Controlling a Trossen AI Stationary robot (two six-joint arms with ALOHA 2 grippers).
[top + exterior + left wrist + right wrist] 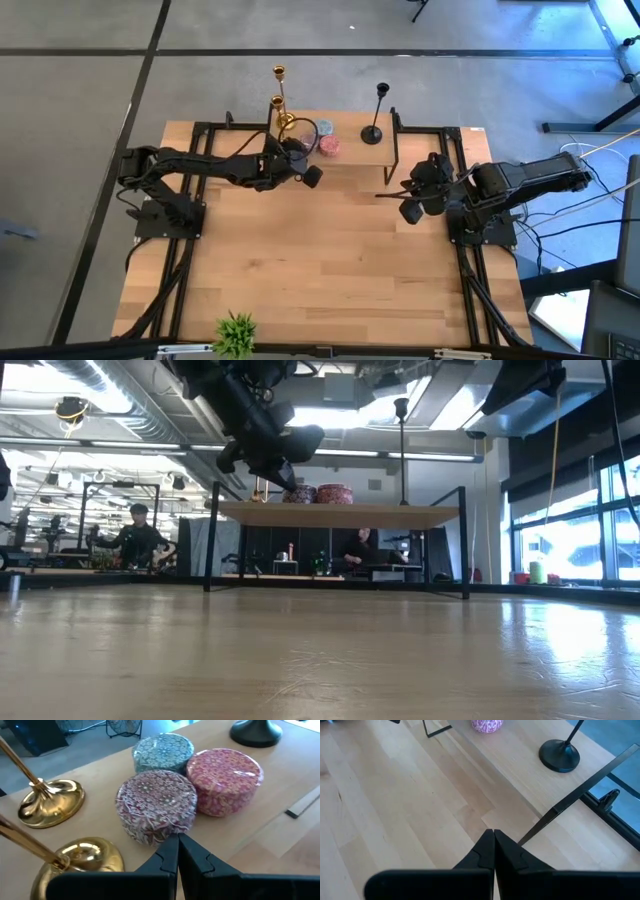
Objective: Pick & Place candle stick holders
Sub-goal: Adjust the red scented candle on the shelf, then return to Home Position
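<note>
Left gripper (177, 851) fingers together, hovering just before three round patterned tins (156, 805); right gripper (493, 845) fingers together, near raised wooden shelf (350, 152). Two gold candle stick holders (50, 802), one black candle stick holder (376, 115) beside tins.

Stock as I am viewing it from my station. Table (330, 270): pale wood boards, smooth, showing a soft sheen. Raised shelf (520, 760): the same light wood on a matt black metal frame (580, 787). Two gold candle stick holders (50, 802): polished brass-like metal, gleaming mirror-bright. Black candle stick holder (560, 755): matt dark finish. Three round tins (157, 805): patterned wrap, looking glossy. Both grippers' fingers (170, 857): appearing as matt black plastic.
</note>
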